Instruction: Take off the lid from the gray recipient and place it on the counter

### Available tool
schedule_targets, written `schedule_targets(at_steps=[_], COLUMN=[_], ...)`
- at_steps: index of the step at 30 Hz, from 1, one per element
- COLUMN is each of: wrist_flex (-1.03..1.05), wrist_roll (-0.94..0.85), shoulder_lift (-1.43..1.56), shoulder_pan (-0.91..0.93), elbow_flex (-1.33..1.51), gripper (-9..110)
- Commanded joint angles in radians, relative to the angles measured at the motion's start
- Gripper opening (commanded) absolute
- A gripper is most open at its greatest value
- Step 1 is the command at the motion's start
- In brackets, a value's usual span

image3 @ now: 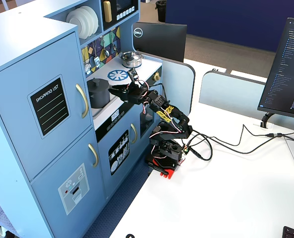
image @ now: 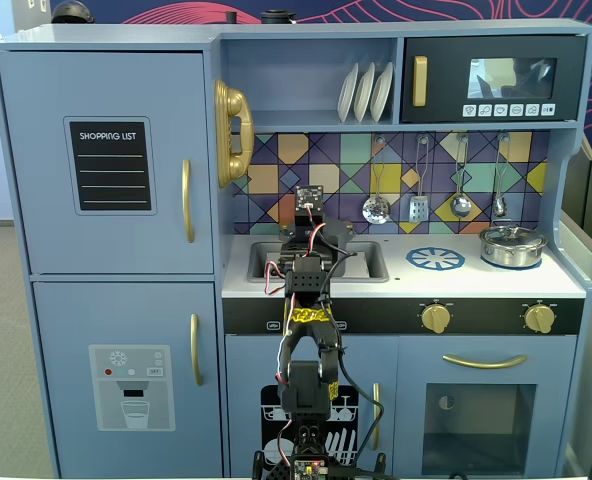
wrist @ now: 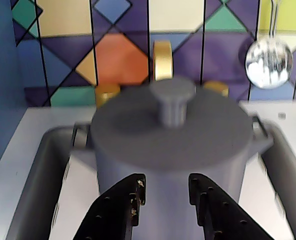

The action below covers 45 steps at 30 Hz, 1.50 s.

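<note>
The matte dark-gray pot [wrist: 225,172] stands in the sink [wrist: 43,165] with its flat gray lid [wrist: 138,137] on it, the knob [wrist: 173,102] upright in the middle. My gripper [wrist: 167,187] is open and empty, its black fingertips [wrist: 130,192] level with the pot's near wall just below the lid's rim. In a fixed view the pot [image3: 98,94] and lid [image3: 98,82] stand left of my gripper [image3: 114,89]. In the front fixed view the arm [image: 311,260] hides the pot. The white counter [image: 476,282] carries a blue burner print [image: 435,259].
A shiny steel pot [image: 512,245] with its lid stands on the counter's right end. A gold faucet [wrist: 163,60] rises behind the gray pot. Utensils [image: 376,208] hang on the tiled back wall. The arm's cables [image3: 226,144] run across the white desk.
</note>
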Motion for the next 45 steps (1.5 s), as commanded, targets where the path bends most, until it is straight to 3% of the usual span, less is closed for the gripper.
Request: schedule_targets(at_steps=[1,8,12,45], wrist_flex=[-0.084,-0.172,-0.221,-0.471], wrist_roll=[-0.02,-0.014,-0.008,0.014], shoulder_lift=[-0.048,-0.12,-0.163,-0.617], shoulder_pan=[0.005,0.018,0.026,0.052], elbow_flex=[-0.077,-0.091,-0.1,-0.281], gripper=[1,19,23,18])
